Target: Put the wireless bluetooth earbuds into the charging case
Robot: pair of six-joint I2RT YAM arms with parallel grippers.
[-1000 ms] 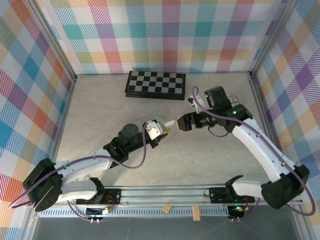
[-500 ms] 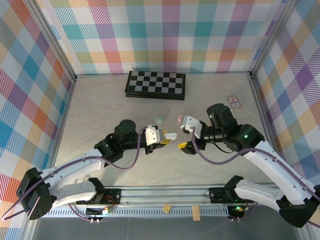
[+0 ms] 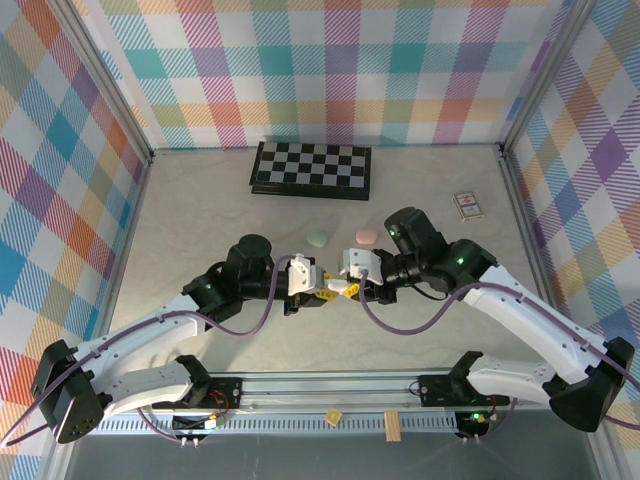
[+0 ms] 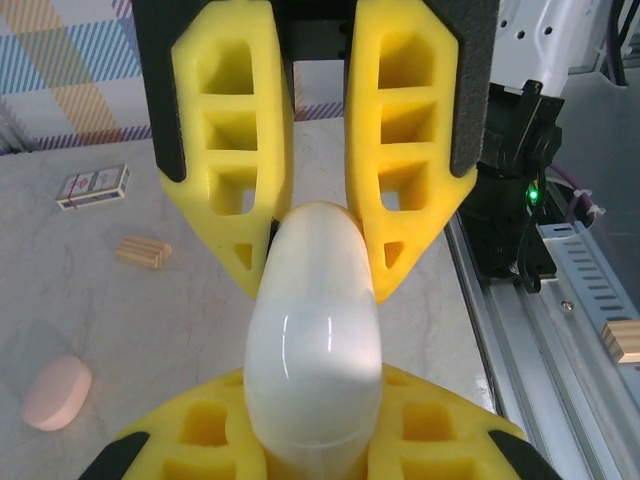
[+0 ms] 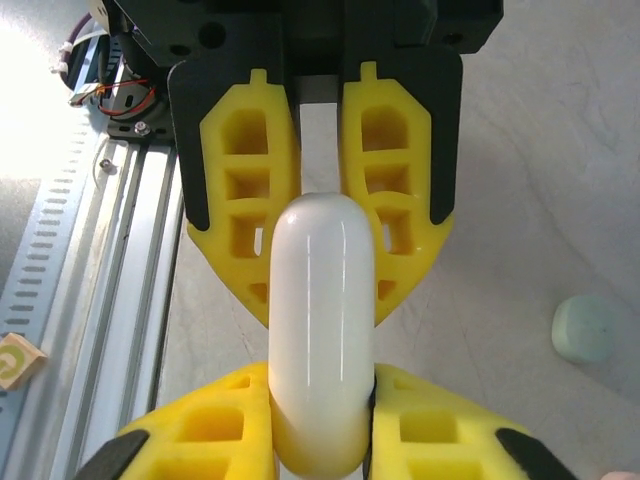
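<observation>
A white pebble-shaped charging case (image 3: 337,287) hangs closed above the table, between the two arms. My left gripper (image 3: 322,284) is shut on one end of it, its yellow fingers (image 4: 200,440) flanking the case (image 4: 313,330). My right gripper (image 3: 351,284) is shut on the other end, with the case (image 5: 322,320) pinched between its pads (image 5: 440,430). Each wrist view also has the opposite gripper's fingers around the far end: the right gripper (image 4: 315,285) and the left gripper (image 5: 322,295). The earbuds are out of view.
A mint case (image 3: 318,238) and a pink case (image 3: 365,236) lie on the table behind the grippers. A chessboard (image 3: 311,168) sits at the back, and a card box (image 3: 466,205) at the right. Small wooden blocks (image 3: 332,417) rest on the front rail (image 3: 300,400).
Half a second ago my right gripper stood apart from the white case in the left gripper. It has since moved left and closed on the case's other end.
</observation>
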